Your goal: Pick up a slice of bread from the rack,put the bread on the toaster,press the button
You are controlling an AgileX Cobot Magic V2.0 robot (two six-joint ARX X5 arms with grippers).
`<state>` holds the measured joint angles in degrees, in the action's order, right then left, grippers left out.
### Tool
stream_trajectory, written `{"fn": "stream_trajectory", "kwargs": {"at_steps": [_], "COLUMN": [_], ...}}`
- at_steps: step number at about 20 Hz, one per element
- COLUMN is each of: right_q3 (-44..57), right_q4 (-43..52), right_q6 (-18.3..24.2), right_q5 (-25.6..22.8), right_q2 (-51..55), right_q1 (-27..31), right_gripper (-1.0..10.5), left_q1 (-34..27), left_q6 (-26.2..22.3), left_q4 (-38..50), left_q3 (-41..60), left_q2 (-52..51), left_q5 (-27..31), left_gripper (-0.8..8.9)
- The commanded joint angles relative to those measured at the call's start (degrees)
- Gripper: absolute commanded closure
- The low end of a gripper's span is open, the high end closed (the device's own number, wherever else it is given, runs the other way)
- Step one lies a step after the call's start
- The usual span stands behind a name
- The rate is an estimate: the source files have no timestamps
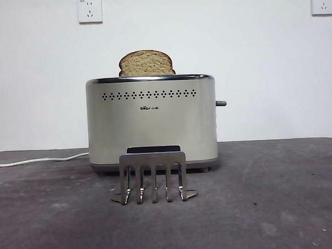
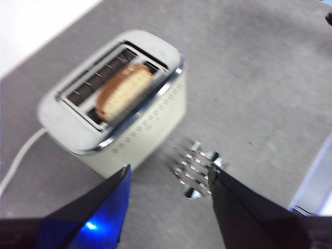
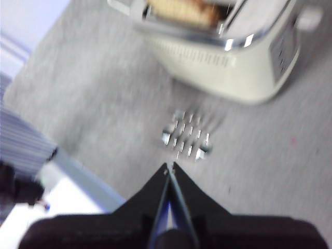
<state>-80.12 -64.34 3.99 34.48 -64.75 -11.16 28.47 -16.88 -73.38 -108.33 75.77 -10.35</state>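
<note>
The slice of bread stands in the slot of the cream toaster, its domed top sticking out; it also shows in the left wrist view and the right wrist view. The button sticks out of the toaster's right side. The metal rack stands empty in front of the toaster. My left gripper is open and empty, high above the rack. My right gripper is shut and empty, high above the rack. Neither arm shows in the front view.
A white cord runs left from the toaster across the dark grey table. Two wall sockets sit on the white wall behind. A pale table edge shows in the left wrist view.
</note>
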Motion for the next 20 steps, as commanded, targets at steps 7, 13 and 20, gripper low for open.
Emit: {"fn": "stream_trajectory", "kwargs": {"at_steps": [7,13,20], "right_q3": [0.31,0.31,0.31], "right_q4": [-5.11,-5.14,-5.14], "right_q6": [3.54,3.58,3.58], "right_q5": [-0.09,-0.37,-0.37], "right_q2": [1.27,1.29,1.29], "right_q1": [-0.59,-0.52,-0.52], "right_gripper": [9.5,9.5,9.5], "left_q1": [0.07,0.07,0.04], "left_q6": [0.39,0.39,0.39], "left_q4": [-2.69,-2.03,-1.22], "left_q3": [0.17,0.17,0.17], "left_q2": [0.00,0.00,0.00], "left_q5": [-2.32,-1.84,-1.81], "left_gripper": [8.21,8.16,8.16]}}
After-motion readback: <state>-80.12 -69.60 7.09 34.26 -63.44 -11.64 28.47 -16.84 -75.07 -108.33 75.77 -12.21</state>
